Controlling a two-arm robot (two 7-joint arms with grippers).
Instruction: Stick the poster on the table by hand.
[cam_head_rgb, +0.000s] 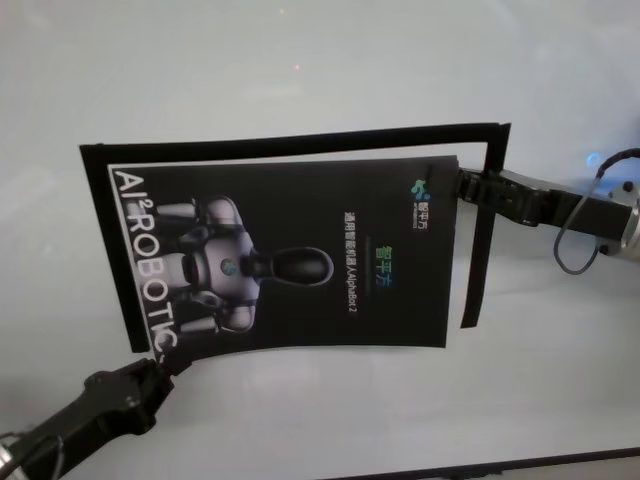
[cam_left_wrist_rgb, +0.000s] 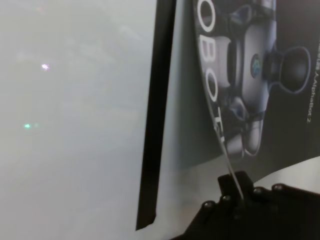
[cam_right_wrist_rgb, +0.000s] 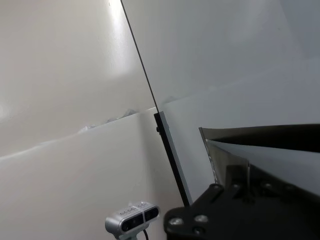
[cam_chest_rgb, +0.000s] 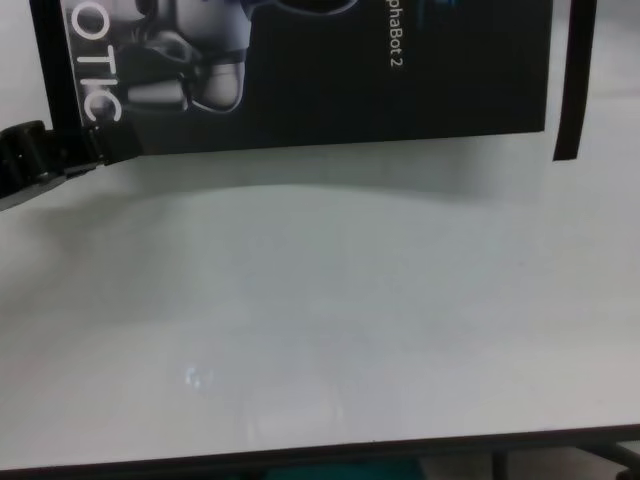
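Observation:
The black glossy poster (cam_head_rgb: 290, 260) with the grey-white robot picture hangs just over the white table (cam_head_rgb: 300, 70), casting a shadow on it. My left gripper (cam_head_rgb: 165, 362) is shut on its near left corner by the letters "OTIC". In the left wrist view the fingers (cam_left_wrist_rgb: 227, 187) pinch the thin edge of the poster (cam_left_wrist_rgb: 270, 75). My right gripper (cam_head_rgb: 462, 186) is shut on the far right corner. In the right wrist view that gripper (cam_right_wrist_rgb: 246, 172) holds the edge of the poster (cam_right_wrist_rgb: 270, 136). The chest view shows the poster (cam_chest_rgb: 300, 70) and the left gripper (cam_chest_rgb: 95, 148).
Thin black strips lie on the table around the poster: one along the far side (cam_head_rgb: 300, 140), one on the left (cam_head_rgb: 105, 250), one on the right (cam_head_rgb: 480, 250). The table's dark front edge (cam_chest_rgb: 400, 448) runs close below. A small camera (cam_right_wrist_rgb: 132, 220) stands beyond the table.

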